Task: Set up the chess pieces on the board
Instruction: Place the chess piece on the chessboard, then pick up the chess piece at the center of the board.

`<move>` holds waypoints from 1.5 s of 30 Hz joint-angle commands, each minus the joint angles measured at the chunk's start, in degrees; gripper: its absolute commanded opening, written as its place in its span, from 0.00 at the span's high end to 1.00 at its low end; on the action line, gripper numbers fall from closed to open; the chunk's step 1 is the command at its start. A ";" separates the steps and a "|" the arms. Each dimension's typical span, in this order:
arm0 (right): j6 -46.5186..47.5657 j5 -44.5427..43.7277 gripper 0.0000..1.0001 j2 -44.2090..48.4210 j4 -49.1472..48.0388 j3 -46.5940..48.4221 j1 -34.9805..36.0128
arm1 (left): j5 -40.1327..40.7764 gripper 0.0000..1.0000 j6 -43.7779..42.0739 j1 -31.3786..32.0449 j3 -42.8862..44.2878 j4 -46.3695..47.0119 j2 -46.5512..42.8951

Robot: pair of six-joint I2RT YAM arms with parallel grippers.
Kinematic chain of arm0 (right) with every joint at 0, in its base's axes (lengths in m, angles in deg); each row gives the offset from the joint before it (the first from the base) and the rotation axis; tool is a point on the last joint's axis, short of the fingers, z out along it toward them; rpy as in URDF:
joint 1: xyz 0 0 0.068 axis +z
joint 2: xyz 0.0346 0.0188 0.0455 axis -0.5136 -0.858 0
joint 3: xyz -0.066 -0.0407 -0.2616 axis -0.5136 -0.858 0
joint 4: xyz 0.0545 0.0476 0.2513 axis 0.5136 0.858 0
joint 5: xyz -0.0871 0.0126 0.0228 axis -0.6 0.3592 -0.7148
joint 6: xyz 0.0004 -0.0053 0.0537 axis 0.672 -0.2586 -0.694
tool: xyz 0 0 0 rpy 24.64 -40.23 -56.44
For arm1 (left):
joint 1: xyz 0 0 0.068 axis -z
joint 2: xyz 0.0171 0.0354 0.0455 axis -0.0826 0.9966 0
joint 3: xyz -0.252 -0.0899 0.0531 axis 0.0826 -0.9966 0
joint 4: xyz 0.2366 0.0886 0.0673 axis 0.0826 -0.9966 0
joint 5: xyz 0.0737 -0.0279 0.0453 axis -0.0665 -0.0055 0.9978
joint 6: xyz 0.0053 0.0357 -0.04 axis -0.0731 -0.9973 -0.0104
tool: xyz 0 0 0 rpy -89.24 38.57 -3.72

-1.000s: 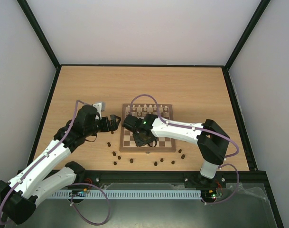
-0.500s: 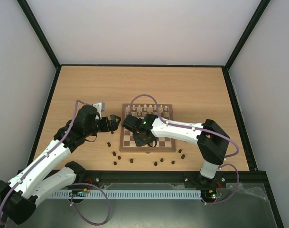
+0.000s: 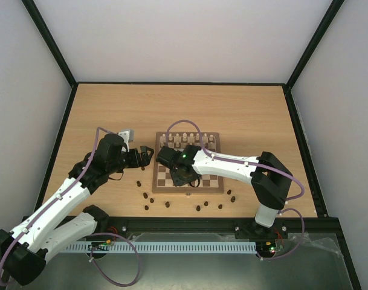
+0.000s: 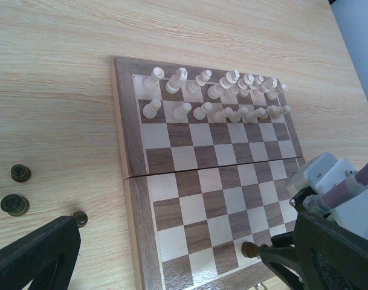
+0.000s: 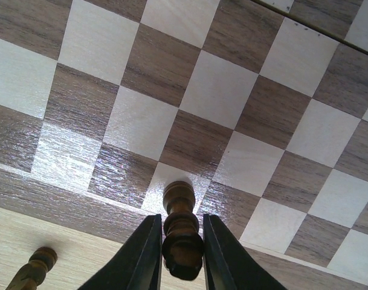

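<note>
The board (image 3: pixel 208 172) lies mid-table, with cream chess pieces (image 3: pixel 190 140) filling its two far rows. Several dark chess pieces (image 3: pixel 167 204) are scattered on the table by the board's near edge. My right gripper (image 3: pixel 179 181) hangs over the middle of the board's near edge. In the right wrist view that gripper (image 5: pixel 180 254) is shut on a dark piece (image 5: pixel 181 229), whose foot rests on a cream square of the nearest row. The same dark piece (image 4: pixel 250 249) shows in the left wrist view. My left gripper (image 3: pixel 148 151) is open just left of the board, holding nothing.
Three loose dark pieces (image 4: pixel 14 204) lie on the table left of the board (image 4: pixel 126 151). One more dark piece (image 5: pixel 34 266) lies on the table just off the board's near rim (image 5: pixel 63 205). Black frame rails border the table.
Hardly anything differs. The right wrist has stayed practically still over the middle of the board's near edge, and the left arm has stayed put.
</note>
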 commanded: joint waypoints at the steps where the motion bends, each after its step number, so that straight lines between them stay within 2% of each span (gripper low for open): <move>1: 0.26 -0.25 0.79 0.44 3.77 -0.09 0.26 | 0.55 0.00 0.35 0.15 -0.22 -0.29 -0.26; 7: 0.73 0.92 0.71 1.01 3.19 0.06 0.21 | 0.64 0.00 0.34 0.19 -0.26 -0.20 -0.03; 14: 0.98 0.45 0.54 3.83 3.80 1.33 0.21 | 0.73 0.00 0.32 0.21 -0.13 -0.25 0.11; 16: 0.88 -0.54 0.48 5.87 4.32 1.73 0.22 | 0.73 0.00 0.27 0.22 -0.04 -0.33 0.10; 22: -0.31 -5.66 0.20 15.62 4.47 0.31 0.22 | 0.81 0.01 0.05 0.20 0.76 -0.64 0.21; 24: -0.70 -5.90 0.12 19.48 4.42 -1.42 0.28 | 0.94 0.00 0.03 0.15 1.45 -1.05 0.35; 25: -0.93 -5.63 0.03 21.05 4.40 -2.52 0.26 | 0.95 0.00 -0.04 0.20 1.72 -1.20 0.40; 26: -1.18 -5.13 0.01 22.60 4.37 -3.63 0.22 | 0.99 0.01 -0.08 0.20 2.19 -1.31 0.45; 37: -5.57 4.89 0.00 34.72 1.92 -21.57 0.23 | 1.88 0.00 -0.81 0.19 5.79 -1.94 2.67; 45: -7.82 6.64 0.13 36.32 -1.68 -27.76 1.57 | 1.72 0.01 -0.60 0.19 5.30 -1.73 3.51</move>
